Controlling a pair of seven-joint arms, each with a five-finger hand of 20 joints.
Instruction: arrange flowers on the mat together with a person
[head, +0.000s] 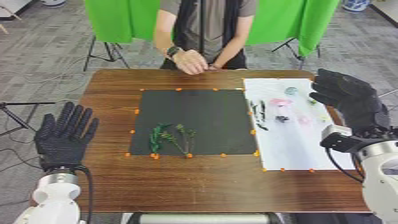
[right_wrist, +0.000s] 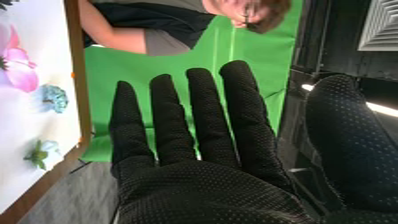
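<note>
In the head view a black mat (head: 200, 117) lies mid-table, with leafy green stems (head: 158, 137) and a thin branching sprig (head: 184, 140) on its lower left part. A white sheet (head: 302, 145) to its right carries a pink flower (head: 281, 101), a dark flower (head: 282, 119), a blue-green flower (head: 291, 91) and dark leaves (head: 259, 114). My right hand (head: 348, 97) is over the sheet's right edge, open and empty. My left hand (head: 64, 135) is open beside the table's left edge. In the right wrist view, my right hand (right_wrist: 209, 187) has straight fingers, with a pink flower (right_wrist: 18, 65) and a blue flower (right_wrist: 54, 98) beyond it.
A person stands at the far side of the brown table (head: 204, 187), hands (head: 190, 62) together at its edge. Orange markers line the mat and sheet. A green curtain (head: 124, 22) hangs behind, with tripods on the floor.
</note>
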